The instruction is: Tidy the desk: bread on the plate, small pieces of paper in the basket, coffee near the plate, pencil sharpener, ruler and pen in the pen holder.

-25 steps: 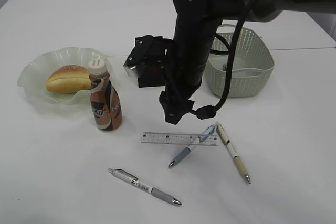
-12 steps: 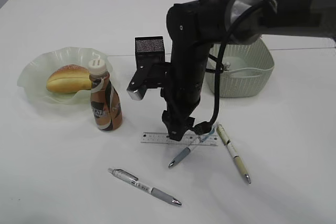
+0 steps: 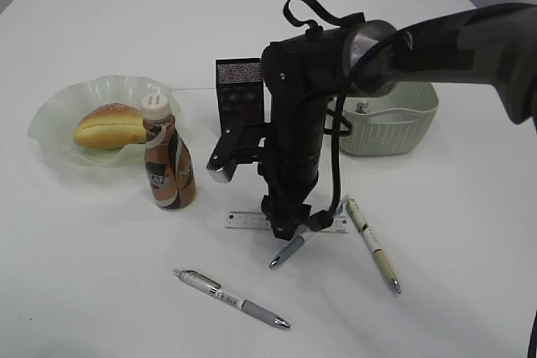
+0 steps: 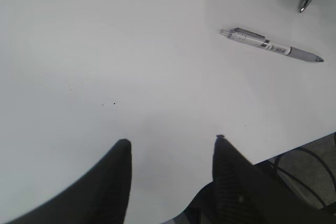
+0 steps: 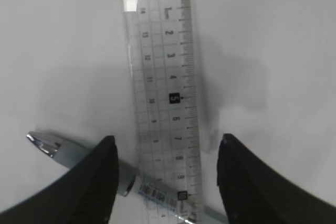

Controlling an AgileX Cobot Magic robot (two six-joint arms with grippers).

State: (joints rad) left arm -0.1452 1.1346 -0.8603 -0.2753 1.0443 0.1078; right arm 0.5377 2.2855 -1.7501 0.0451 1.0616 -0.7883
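Far to the left of the right pincer (image 3: 288, 228), on the white tabletop (image 3: 101, 291), the bread (image 3: 109, 126) lies in the pale green plate (image 3: 50, 119). Just right of the plate, touching or nearly touching its rim, stands the coffee bottle (image 3: 168, 157), upright with its white cap on. A grey pen (image 3: 231, 298) lies below and left of the right pincer, well apart from it; the left wrist view shows the same pen (image 4: 271, 46) up and to the right of the left pincer (image 4: 170, 153), whose fingers are spread wide over bare tabletop near the edge, holding nothing.

The right pincer points straight down over the clear ruler (image 5: 160, 98), its two fingers spread wide with the ruler's middle between them; whether the fingertips touch the tabletop cannot be told. A blue-grip pen (image 5: 79, 156) lies slanted under the ruler's end, its silver tip by the left finger. Behind the pincer's arm stands the black pen holder (image 3: 239, 94).

To the right of the pincer lies a cream pen (image 3: 373, 245), its upper end near the ruler's right end. Farther right and back sits the light green basket (image 3: 403, 123)
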